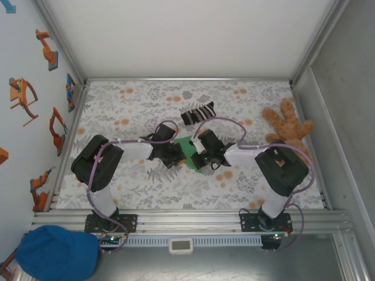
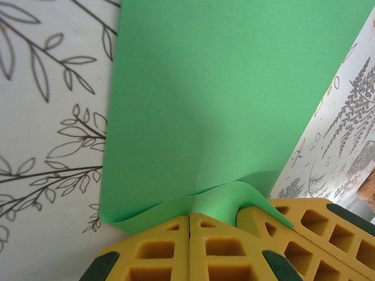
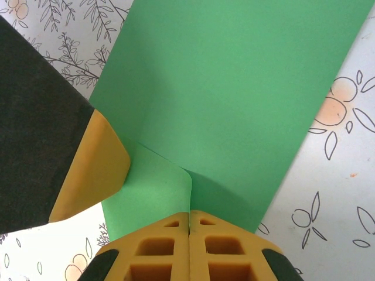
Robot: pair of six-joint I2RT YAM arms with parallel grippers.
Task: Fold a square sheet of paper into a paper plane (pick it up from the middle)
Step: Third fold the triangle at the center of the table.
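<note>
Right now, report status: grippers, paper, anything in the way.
Left gripper shut on the green paper. Right gripper shut on it too. Striped sock and teddy bear lie clear of it.

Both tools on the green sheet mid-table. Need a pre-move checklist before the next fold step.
1. Left tool shut on the green sheet: ok, the edge curls into the pinch.
2. Right tool shut on the sheet: ok.
3. Sheet untorn: ok where visible.
4. Tools clear of each other: cannot tell, they stand very close in the top view.
5. Striped sock clear of the sheet: ok, it lies beyond, apart.
6. Crease aligned: cannot tell.
</note>
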